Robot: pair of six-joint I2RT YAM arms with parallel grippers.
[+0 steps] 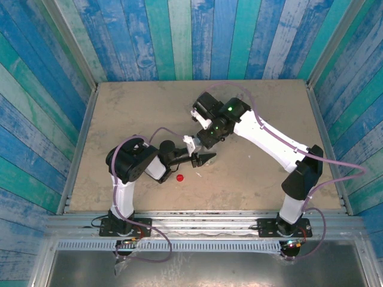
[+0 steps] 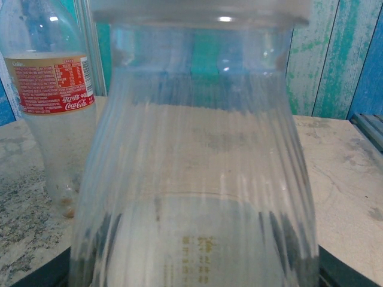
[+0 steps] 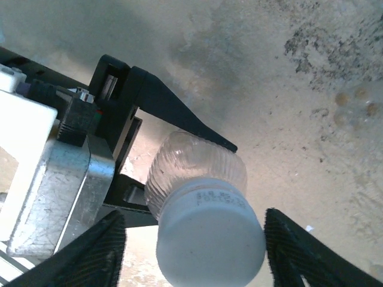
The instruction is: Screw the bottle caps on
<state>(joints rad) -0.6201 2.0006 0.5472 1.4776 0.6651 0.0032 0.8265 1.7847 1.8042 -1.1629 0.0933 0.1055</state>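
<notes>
The white cap, smooth and round, sat on the ribbed clear bottle that your left tool clamped. Your right tool stood apart around it. The red cap lay on the desk.

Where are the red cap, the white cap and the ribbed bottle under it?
red cap (image 1: 180, 177): top view, middle of its round top
white cap (image 3: 209, 239): right wrist view, middle of its flat top
ribbed bottle (image 2: 191, 179): left wrist view, its clear ribbed wall
</notes>
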